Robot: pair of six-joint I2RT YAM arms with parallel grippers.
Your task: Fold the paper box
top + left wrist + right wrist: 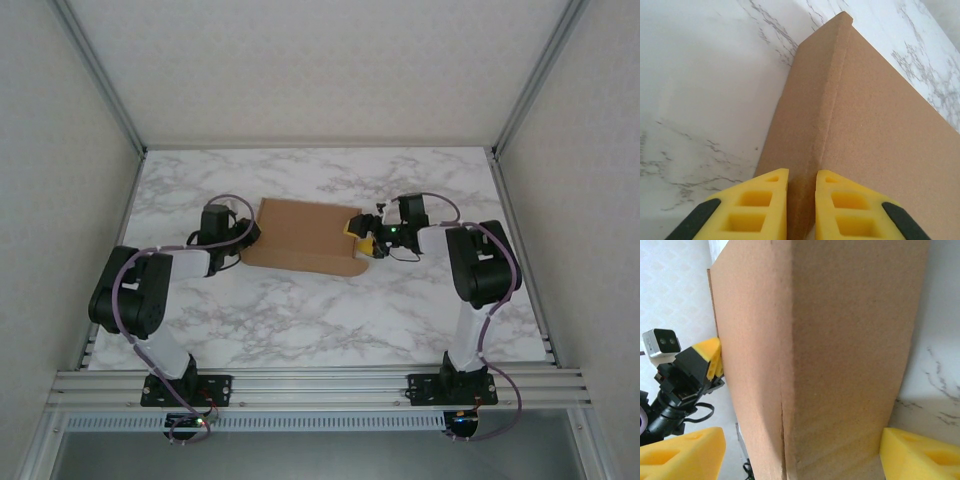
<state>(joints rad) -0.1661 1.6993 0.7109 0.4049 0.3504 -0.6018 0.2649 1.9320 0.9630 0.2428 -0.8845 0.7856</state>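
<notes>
Paper box [300, 232]: plain brown cardboard, unprinted, matte and slightly grainy. In the top view it was a rough rectangle lying near the middle of the marble table [300, 330]. Its near long side was turned over as a narrower strip with a rounded corner at the near right.

Left wrist view: a pressed crease ran straight away from the camera. The wide panel lay to the right of it and a narrow panel dropped toward the table on the left. There was a small stepped notch at the far end.

Right wrist view: two panels met along one crease, with a short slit low on that line.

Left gripper [801, 207]: at the box's left short edge. Its yellow fingers [765, 202] were drawn close together, with the creased ridge of cardboard pinched between them. Only the thickness of the fold kept the pads apart.

Right gripper [800, 455]: at the box's right short edge, jaws spread wide and straddling the end of the cardboard. One pad [920, 455] lay against the panel's edge. The other [680, 455] stood just clear of the board with a slim gap. It was therefore not clamped on the box.
</notes>
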